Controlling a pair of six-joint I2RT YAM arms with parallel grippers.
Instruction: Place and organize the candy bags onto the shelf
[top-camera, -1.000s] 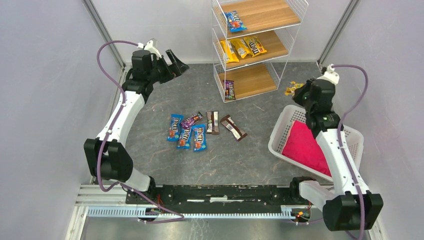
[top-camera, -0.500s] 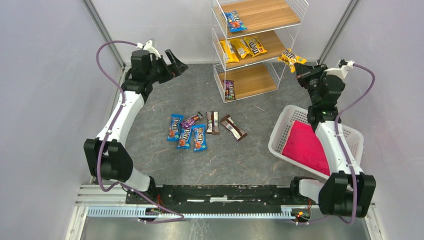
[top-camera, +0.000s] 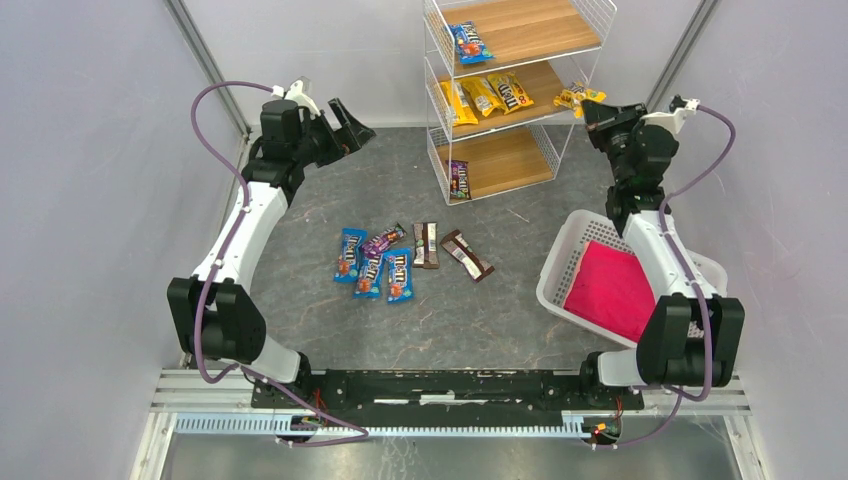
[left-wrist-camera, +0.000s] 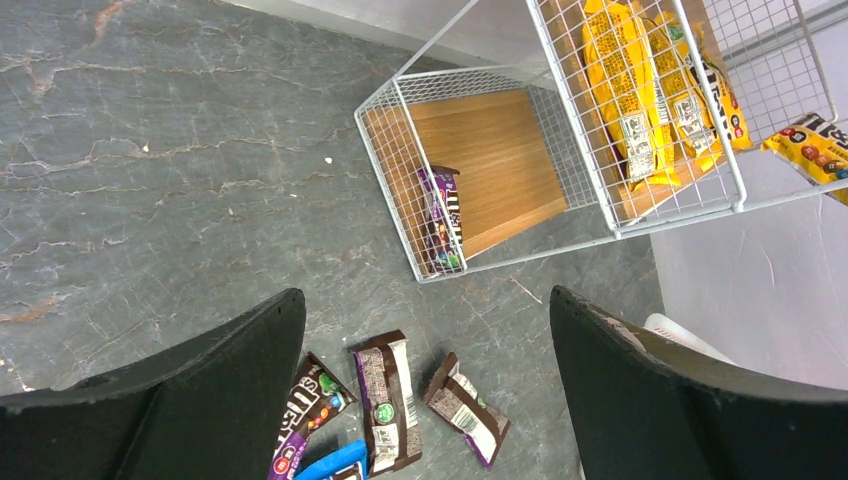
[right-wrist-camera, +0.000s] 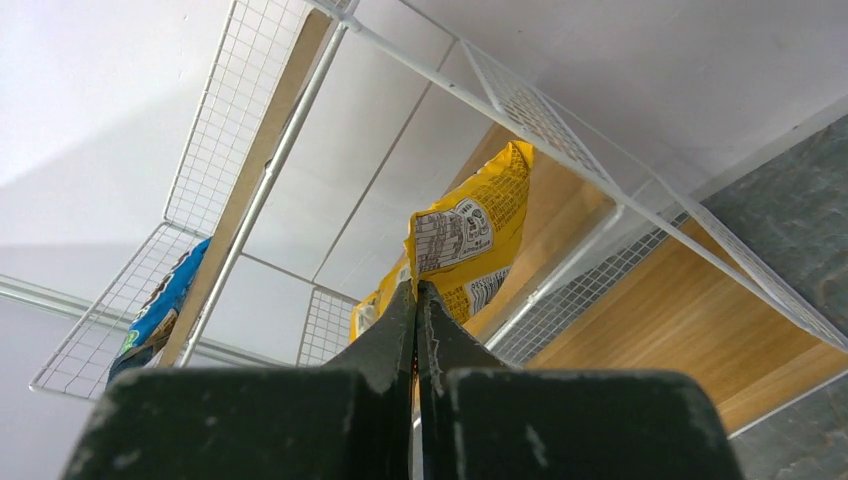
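Five candy bags (top-camera: 487, 96) on shelf (top-camera: 510, 160); my right jaws clamp a yellow bag (top-camera: 575, 96) beside it; left jaws apart; six loose bags (top-camera: 400, 276) mid-bench (top-camera: 300, 200).

Looking from above, I can't see the top of the shelf (top-camera: 540, 25); the picture's edge cuts it. On the right wrist camera, the right gripper (right-wrist-camera: 415, 288) covers the yellow bag's (right-wrist-camera: 470, 225) lower end. On the left wrist camera, a blue bag (left-wrist-camera: 335, 462) is clipped at the bottom edge.
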